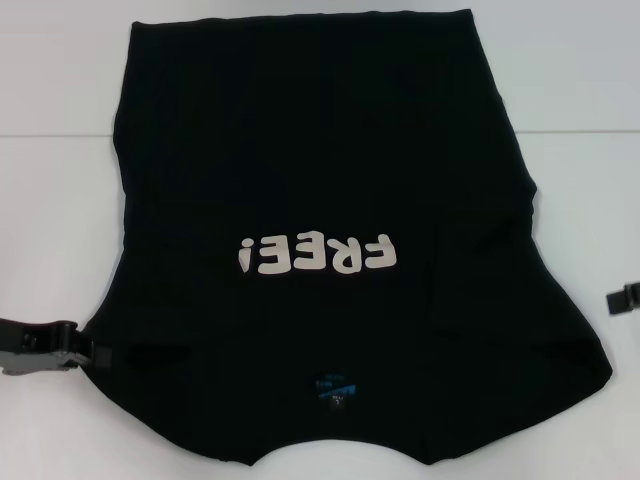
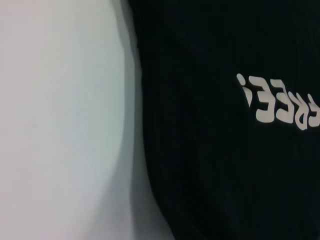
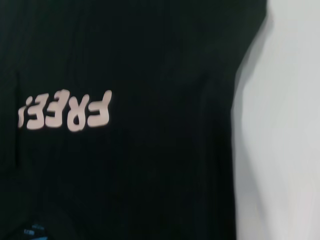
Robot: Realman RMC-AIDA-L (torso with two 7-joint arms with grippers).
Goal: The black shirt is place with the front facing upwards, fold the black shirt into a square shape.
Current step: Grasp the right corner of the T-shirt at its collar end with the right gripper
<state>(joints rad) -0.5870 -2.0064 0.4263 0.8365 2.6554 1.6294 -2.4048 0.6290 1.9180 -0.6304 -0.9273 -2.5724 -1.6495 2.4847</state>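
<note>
Black shirt flat on table, "FREE!" upside-down; only head view shows left gripper, right gripper; left fingers closed, right finger state unclear.

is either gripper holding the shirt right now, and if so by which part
It cannot be told. The left gripper sits at the black shirt near its left sleeve edge; the right gripper is apart from it.
</note>
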